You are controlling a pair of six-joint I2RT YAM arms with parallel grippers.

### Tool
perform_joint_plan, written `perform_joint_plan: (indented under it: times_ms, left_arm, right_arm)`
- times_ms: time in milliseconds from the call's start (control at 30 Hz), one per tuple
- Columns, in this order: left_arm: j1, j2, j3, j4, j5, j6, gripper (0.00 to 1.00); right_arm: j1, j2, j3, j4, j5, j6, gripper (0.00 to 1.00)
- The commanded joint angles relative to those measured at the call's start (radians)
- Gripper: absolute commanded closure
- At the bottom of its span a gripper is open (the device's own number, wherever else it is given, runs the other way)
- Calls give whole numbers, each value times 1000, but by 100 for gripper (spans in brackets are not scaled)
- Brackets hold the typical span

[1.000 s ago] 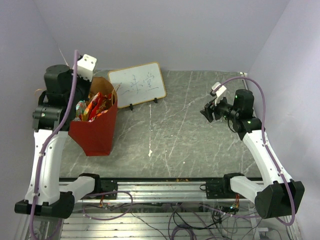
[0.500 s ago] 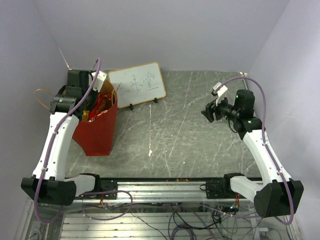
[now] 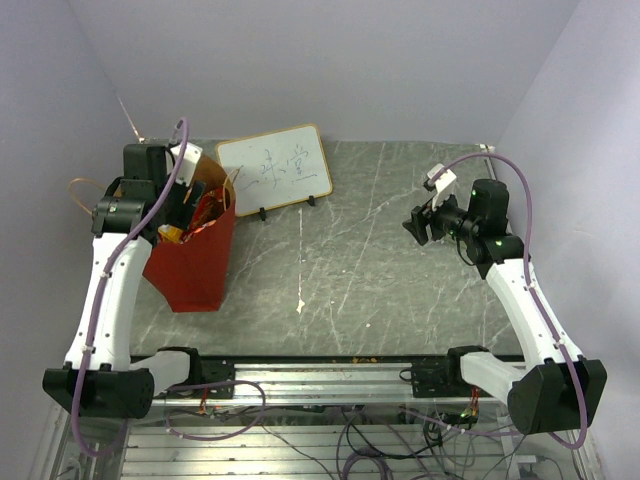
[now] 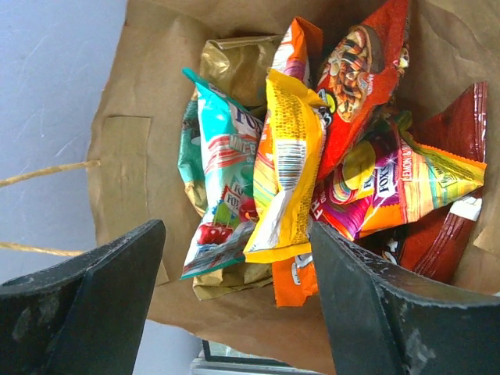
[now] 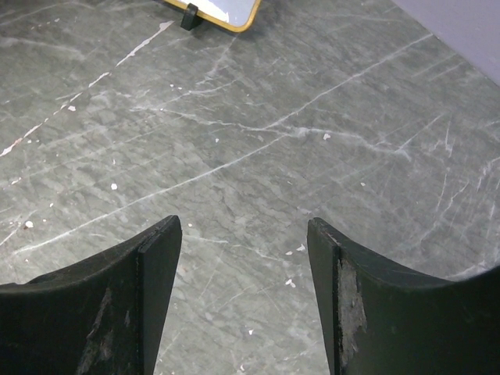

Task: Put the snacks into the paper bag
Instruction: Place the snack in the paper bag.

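Note:
The paper bag (image 3: 195,270), red outside and brown inside (image 4: 125,156), stands upright at the table's left. It is packed with snacks (image 3: 202,208). Among them are a teal-white candy bag (image 4: 219,180), a yellow packet (image 4: 285,164), a red bag (image 4: 359,70), an orange pack (image 4: 293,281) and a dull gold bag (image 4: 234,66). My left gripper (image 4: 238,258) hangs open over the bag's mouth (image 3: 185,205); the packets' lower ends show between its fingers, gripped by neither. My right gripper (image 3: 413,225) hovers open above bare table at the right (image 5: 244,226), holding nothing.
A white framed board with writing (image 3: 275,170) stands just behind and right of the bag; its corner shows in the right wrist view (image 5: 219,9). The bag's thin loop handle (image 3: 85,190) sticks out to the left, toward the wall.
My left arm has come down over the bag's mouth and its gripper has gone from shut to wide open. The right arm has hardly moved.

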Motion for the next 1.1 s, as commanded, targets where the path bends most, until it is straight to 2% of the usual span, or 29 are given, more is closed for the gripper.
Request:
perform_joint_plan:
  times_ms: [0,167,300,500,567,767,933,1067]
  left_arm:
    - [45,-37,2,49,72,-37,14]
    - [109,-76,6,81,158,-68,12]
    - [124,-103,-7,118,159,-73,9]
    - [127,-167,-58,208,107,-89,6]
    - [126,-197,-77,245,99,-106,1]
    - [126,-281,-176,449,112,-178,2]
    - [127,-237,-167,523,163,-190,2]
    - [126,-214,-181,597,145,-196,2]
  right_arm:
    - [-16,-2,-7,22,22,14,30]
    - [-25,-11,-16,45,73,32,22]
    - [-53,13,-17,72,199,74,1]
    - [-76,50,2,84,314,139,0]
    - [-78,39,-26,129,366,186,0]
    - [-83,32,-31,166,440,221,0]
    - [-83,53,-9,155,483,253,0]
    - [-84,49,-20,174,515,250,0]
